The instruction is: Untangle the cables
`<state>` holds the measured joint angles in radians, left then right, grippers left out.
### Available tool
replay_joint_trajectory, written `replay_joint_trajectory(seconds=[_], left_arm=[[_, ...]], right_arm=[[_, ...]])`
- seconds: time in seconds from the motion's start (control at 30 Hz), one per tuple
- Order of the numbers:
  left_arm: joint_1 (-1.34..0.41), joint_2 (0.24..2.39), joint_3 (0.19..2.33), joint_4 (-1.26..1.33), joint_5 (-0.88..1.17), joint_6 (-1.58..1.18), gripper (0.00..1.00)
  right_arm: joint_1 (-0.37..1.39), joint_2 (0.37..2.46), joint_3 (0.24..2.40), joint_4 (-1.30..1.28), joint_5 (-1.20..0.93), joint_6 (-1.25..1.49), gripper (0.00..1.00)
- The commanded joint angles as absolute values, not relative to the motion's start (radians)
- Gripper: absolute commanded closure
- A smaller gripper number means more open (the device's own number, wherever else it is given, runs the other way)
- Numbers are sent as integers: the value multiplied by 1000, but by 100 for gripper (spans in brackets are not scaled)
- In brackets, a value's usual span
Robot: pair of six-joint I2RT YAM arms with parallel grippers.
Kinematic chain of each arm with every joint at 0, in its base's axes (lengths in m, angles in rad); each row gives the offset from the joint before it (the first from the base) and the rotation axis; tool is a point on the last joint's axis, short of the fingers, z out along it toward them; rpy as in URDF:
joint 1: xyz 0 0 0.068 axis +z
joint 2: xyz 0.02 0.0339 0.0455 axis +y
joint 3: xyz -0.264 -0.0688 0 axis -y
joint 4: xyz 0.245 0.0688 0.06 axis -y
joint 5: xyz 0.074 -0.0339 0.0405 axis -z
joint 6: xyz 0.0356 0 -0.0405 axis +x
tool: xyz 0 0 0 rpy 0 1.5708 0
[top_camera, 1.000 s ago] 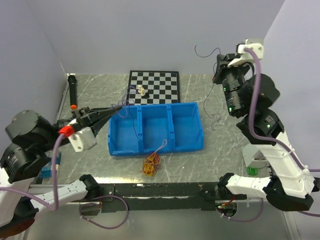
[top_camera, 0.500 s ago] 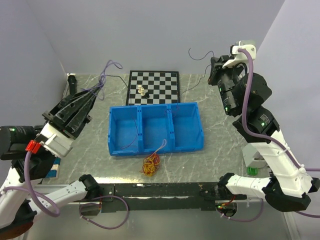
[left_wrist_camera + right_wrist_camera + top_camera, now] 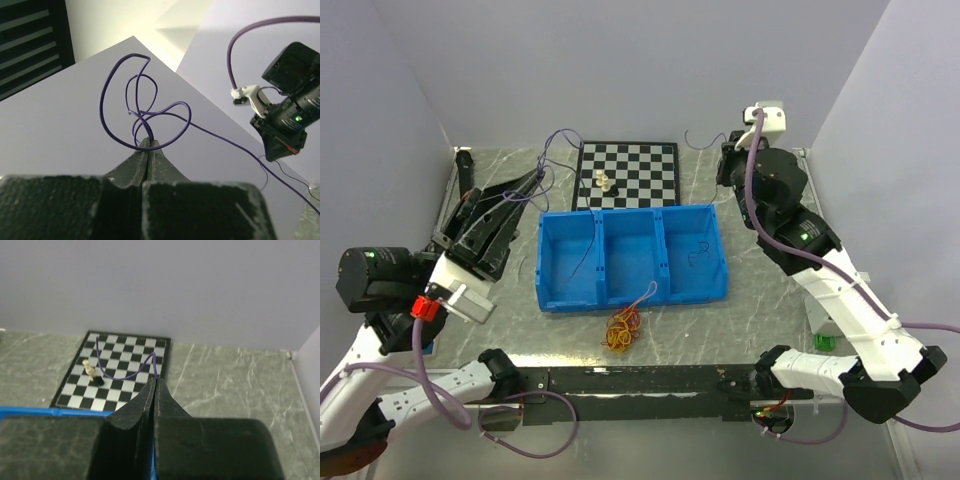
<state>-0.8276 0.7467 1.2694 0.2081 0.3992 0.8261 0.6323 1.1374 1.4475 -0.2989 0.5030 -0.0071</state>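
Observation:
A tangled bunch of yellow-orange and red cables (image 3: pixel 621 329) lies on the table just in front of the blue bin (image 3: pixel 631 295). My left gripper (image 3: pixel 538 181) is raised left of the bin and shut on a thin purple cable (image 3: pixel 145 107). That cable loops above the fingertips (image 3: pixel 149 142), and a strand trails down into the bin's left compartment (image 3: pixel 584 256). My right gripper (image 3: pixel 725 163) is raised at the back right. It is shut on the end of another thin purple cable (image 3: pixel 124 374), which curves out over the chessboard (image 3: pixel 131 356).
The bin has three compartments, and the lower end of my right gripper's cable hangs over the right one. The chessboard (image 3: pixel 642 160) behind it carries two chess pieces (image 3: pixel 604 181). A black marker with an orange end (image 3: pixel 465 170) lies at the far left. A green object (image 3: pixel 823 341) sits by the right arm.
My left gripper has moved up with its purple cable. My right gripper has moved left and lower, towards the chessboard.

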Motion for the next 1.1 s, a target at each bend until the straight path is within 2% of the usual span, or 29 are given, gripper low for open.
replay_joint_trajectory(seconds=[0.0,0.37,0.57,0.87,0.9,1.0,1.07], left_arm=[[-824,772,1243,321,416,848,99],[-827,946,1278,393,285,652,99],[-839,1005,1264,434,242,606,99],[-877,1074,1269,459,181,603,99],[-879,1081,1270,460,176,606,99],[-888,1107,1278,456,157,604,99],[-890,1127,1285,459,147,600,99]], right_arm=[[608,1120,1367,-265,477,86,100],[592,1128,1115,-442,541,489,100],[577,1084,947,-425,425,595,100],[520,1313,897,-273,244,635,100],[512,1336,911,-276,229,638,93],[505,1309,914,-262,206,634,47],[500,1243,896,-247,209,634,30]])
